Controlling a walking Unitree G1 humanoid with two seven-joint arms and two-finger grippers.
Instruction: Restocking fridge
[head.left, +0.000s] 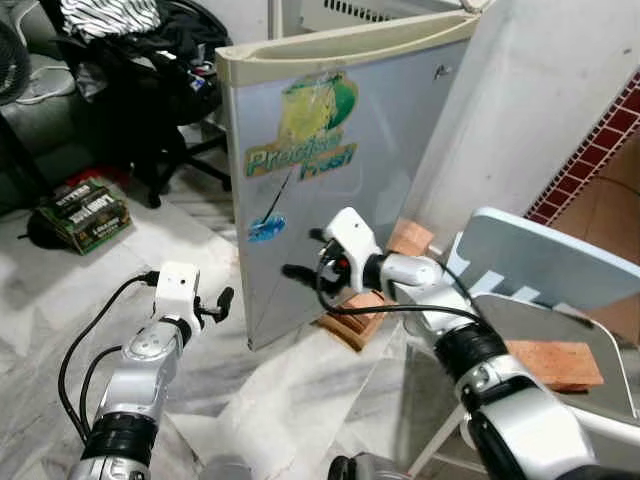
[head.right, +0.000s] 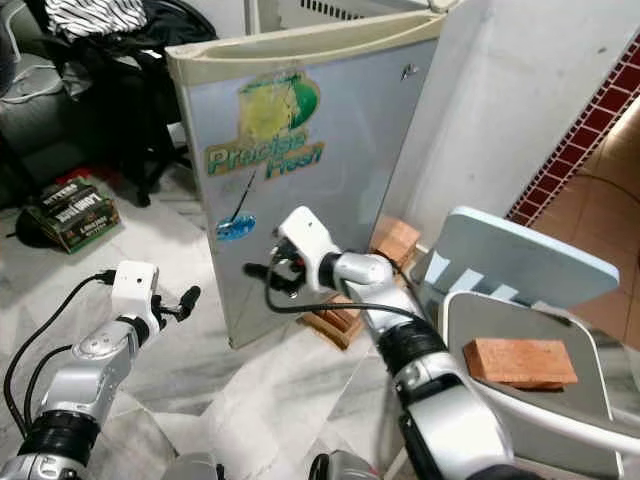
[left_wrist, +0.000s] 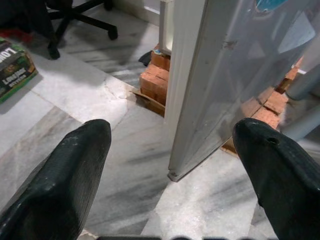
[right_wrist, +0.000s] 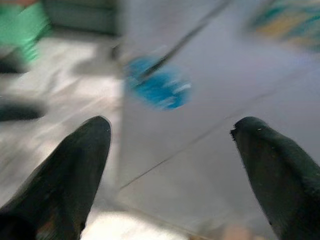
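Standing ajar in the middle of the scene is a small fridge's door (head.left: 330, 180), a flat silver-grey panel with a cream plastic top edge and a green-and-yellow "Precise Fresh" sticker above a round blue one. Its bottom corner hangs just above the floor (left_wrist: 125, 165), which is pale marble with grey veins. The fridge sits raised on stacked orange bricks (left_wrist: 156, 82), rough and rectangular.

The right gripper (head.left: 305, 255) is held up against the door's face near the blue sticker, its two long black fingers spread apart with nothing between them; whether they touch the panel cannot be told. The left gripper (head.left: 222, 300) hovers low by the door's free edge, near its bottom corner, its textured black fingers also wide apart and empty.

At the right, a pale blue plastic chair (head.right: 520, 260) carries one loose brick (head.right: 520, 362) on its grey seat. Behind, at the far left, a black office chair (head.left: 160, 90) is draped with clothes, and a green printed box (head.left: 85, 212) lies on the floor.
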